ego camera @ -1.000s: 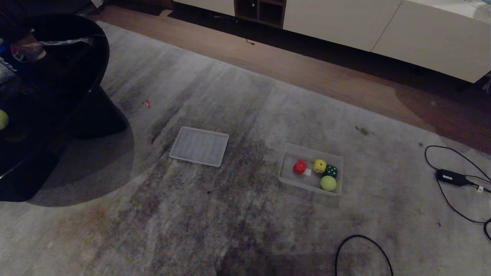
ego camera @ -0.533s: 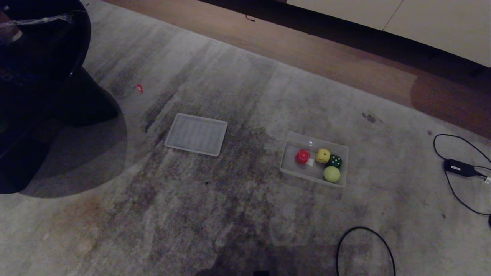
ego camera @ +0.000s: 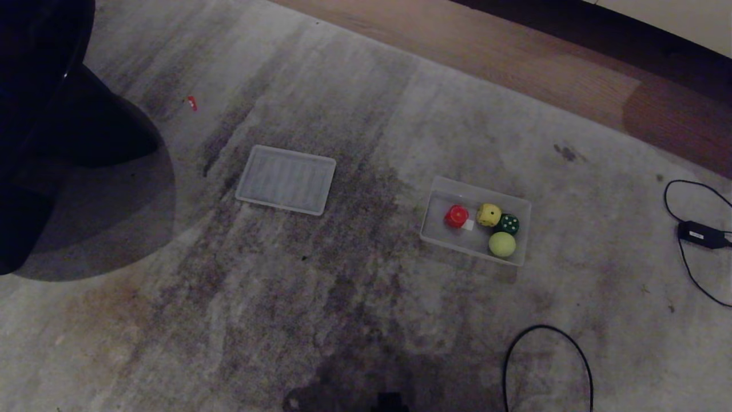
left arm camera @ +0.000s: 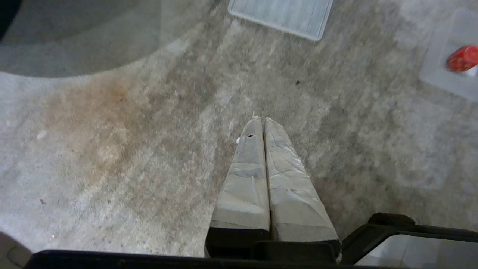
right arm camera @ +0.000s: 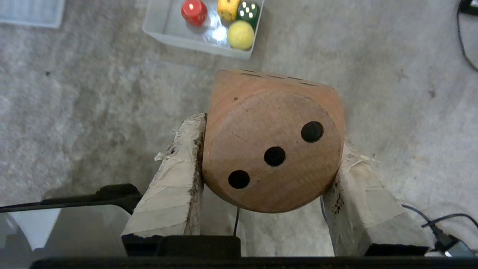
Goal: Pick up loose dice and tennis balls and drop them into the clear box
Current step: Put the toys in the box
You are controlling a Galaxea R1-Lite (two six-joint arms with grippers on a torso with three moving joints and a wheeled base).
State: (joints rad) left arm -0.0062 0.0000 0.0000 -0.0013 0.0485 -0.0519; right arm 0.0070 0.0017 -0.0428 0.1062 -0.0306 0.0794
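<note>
On the grey carpet stands the clear box [ego camera: 437,200]. In it lie a red die [ego camera: 456,216], a yellow die [ego camera: 488,214], a dark green die [ego camera: 507,224] and one tennis ball [ego camera: 502,244]. My right gripper [right arm camera: 274,127] is shut on a tan wooden die [right arm camera: 272,145] whose three-pip face is turned to the camera; it hangs above the carpet, short of the clear box [right arm camera: 164,28]. My left gripper [left arm camera: 261,120] is shut and empty, over bare carpet. Neither arm shows in the head view.
A flat white ribbed panel [ego camera: 286,179] lies on the carpet left of the box. A dark round piece of furniture [ego camera: 51,131] stands at the far left. Black cables [ego camera: 546,355] and a power adapter [ego camera: 700,233] lie at the right. Wooden floor [ego camera: 514,57] runs beyond the carpet.
The whole head view has tilted downward: the cabinets have mostly left the top of the picture and the box and panel sit higher. Nothing on the carpet has moved.
</note>
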